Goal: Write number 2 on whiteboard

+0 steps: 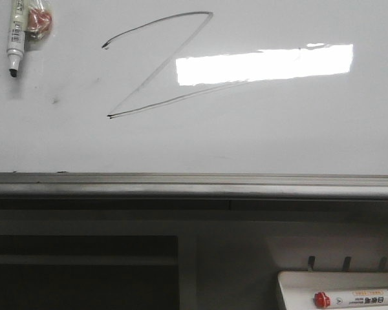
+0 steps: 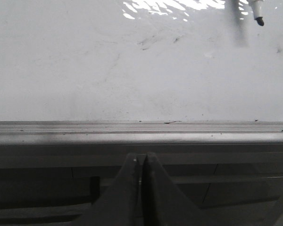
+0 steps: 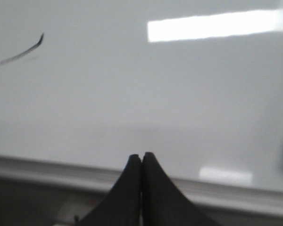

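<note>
The whiteboard [image 1: 297, 129] fills the upper front view, glossy white above a grey metal rail [image 1: 194, 184]. On it the number 2 [image 1: 160, 64] is drawn as a thin black angular line, left of a bright light reflection. My left gripper [image 2: 141, 156] is shut and empty, its tips level with the dark area just below the rail. My right gripper [image 3: 141, 155] is also shut and empty, in front of the board's lower edge. One end of a black stroke [image 3: 19, 54] shows in the right wrist view. Neither gripper appears in the front view.
A white-barrelled marker [image 1: 15, 32] with a black tip hangs point-down against the board's top left, beside a pinkish object [image 1: 39, 20]; its tip [image 2: 259, 20] shows in the left wrist view. A small white tray [image 1: 297, 284] holds a red-capped marker [image 1: 355, 299] at the lower right.
</note>
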`<action>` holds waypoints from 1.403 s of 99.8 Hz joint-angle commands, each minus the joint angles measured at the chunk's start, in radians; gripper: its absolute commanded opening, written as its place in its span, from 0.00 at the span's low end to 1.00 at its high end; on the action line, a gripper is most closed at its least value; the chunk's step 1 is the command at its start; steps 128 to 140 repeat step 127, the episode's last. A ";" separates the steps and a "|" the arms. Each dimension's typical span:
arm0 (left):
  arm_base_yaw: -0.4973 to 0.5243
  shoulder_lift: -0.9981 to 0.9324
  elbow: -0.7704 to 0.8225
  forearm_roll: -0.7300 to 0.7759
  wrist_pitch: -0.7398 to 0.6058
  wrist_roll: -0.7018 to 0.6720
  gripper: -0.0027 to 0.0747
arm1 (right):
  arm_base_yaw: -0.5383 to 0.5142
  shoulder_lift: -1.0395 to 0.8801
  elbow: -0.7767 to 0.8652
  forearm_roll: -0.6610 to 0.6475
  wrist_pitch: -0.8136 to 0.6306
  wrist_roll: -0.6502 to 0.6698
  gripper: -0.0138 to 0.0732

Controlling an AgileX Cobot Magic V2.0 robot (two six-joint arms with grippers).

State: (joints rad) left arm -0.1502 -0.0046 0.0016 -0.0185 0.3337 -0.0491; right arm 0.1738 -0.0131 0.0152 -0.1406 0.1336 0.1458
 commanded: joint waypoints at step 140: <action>0.002 -0.026 0.010 -0.013 -0.051 -0.004 0.01 | -0.098 -0.017 0.024 0.014 0.163 -0.032 0.09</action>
